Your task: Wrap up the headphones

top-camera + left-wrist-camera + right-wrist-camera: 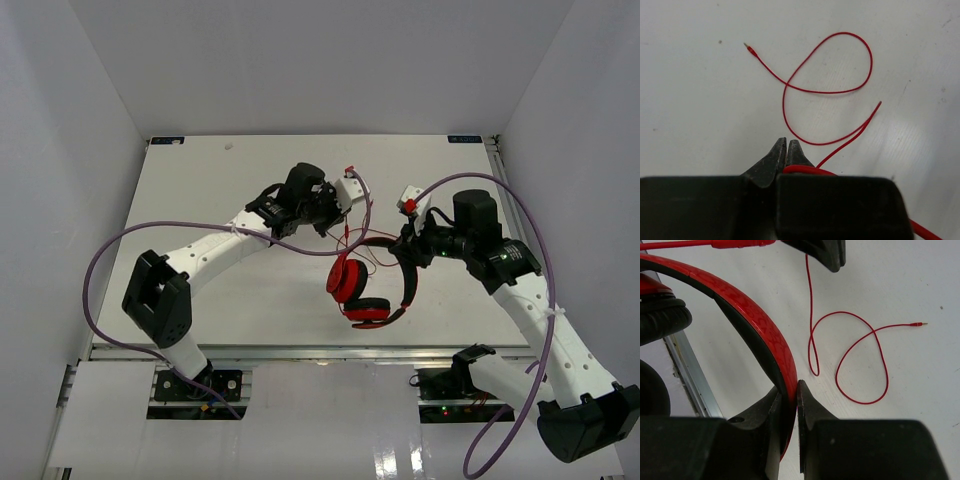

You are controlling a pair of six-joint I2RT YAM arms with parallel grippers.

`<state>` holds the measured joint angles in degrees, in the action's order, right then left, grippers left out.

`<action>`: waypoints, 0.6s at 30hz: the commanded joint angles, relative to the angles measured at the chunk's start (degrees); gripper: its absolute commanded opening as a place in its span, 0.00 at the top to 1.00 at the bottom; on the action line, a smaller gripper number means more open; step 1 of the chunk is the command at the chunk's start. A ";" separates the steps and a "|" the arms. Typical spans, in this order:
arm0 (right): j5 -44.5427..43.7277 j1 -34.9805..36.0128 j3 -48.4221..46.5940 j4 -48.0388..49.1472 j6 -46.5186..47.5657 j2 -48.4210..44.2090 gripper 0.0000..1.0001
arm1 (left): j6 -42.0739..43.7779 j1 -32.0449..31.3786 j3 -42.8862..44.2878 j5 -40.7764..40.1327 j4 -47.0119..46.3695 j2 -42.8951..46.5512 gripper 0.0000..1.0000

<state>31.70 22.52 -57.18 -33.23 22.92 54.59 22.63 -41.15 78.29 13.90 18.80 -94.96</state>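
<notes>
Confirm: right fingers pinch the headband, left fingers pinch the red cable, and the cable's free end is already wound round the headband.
Not wound: the cable lies in a loose loop on the table, as the left wrist view shows. The rest holds.

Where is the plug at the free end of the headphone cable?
In the left wrist view the plug lies on the white table, upper left, beyond the loop of red cable that the shut left gripper pinches.

The red headphones [372,285] have their black-lined headband nipped between the right gripper [792,388] fingers, with the earcups to its left. Their thin red cable [829,91] seems caught in the left gripper [786,146], then loops loosely beyond its tips, plug lying free.
</notes>
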 commanded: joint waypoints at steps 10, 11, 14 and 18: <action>11.50 -2.68 -7.17 -1.05 -4.57 -1.05 0.92 | -20.92 3.01 -16.64 11.40 -27.58 9.90 0.85; 11.99 -2.94 -7.33 -1.04 -4.74 -0.97 0.92 | -23.12 3.01 -17.32 12.23 -30.16 10.06 0.84; 13.22 -4.22 -8.27 -0.87 -5.85 -0.47 0.92 | -29.27 3.01 -20.78 15.41 -36.98 10.16 0.79; 14.98 -6.79 -10.34 -0.45 -7.91 0.99 0.92 | -35.64 3.09 -25.20 17.82 -46.79 10.24 0.72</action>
<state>40.45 18.10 -62.49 -35.65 19.53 54.85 -2.76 -38.44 57.30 26.86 -12.87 -86.78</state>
